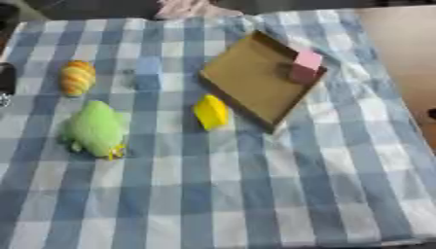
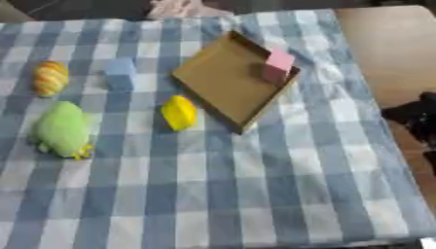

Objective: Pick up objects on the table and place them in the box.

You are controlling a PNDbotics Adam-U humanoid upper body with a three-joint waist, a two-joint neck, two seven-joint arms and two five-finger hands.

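Right hand [image 2: 419,121] is showing only as a dark blur at the 3 o'clock edge of the right eye view, off the cloth; can't tell whether its fingers are spread or curled. A dark shape is sitting at the 9 o'clock edge of the left eye view; can't tell what it is.

Counts: one box [image 1: 247,78], one pink block [image 1: 306,66], one yellow piece [image 1: 210,112], one blue block [image 1: 147,72], one green plush toy [image 1: 94,128], one orange striped toy [image 1: 78,77].

The box is lying flat and open at about 1 o'clock from table centre, turned cornerwise. The pink block is sitting inside against its 3 o'clock wall. The yellow piece is lying just beside the box's 7 o'clock edge, outside it. The blue block is standing at 9 o'clock of the box, apart from it. The orange striped toy is lying further out at 9 o'clock, the green plush toy at 8 o'clock.

The whole 6 o'clock half of the cloth is lying open.

A blue and white checked cloth [image 1: 221,194] is covering the table; bare brown table top [image 2: 383,44] is showing at 2 o'clock.
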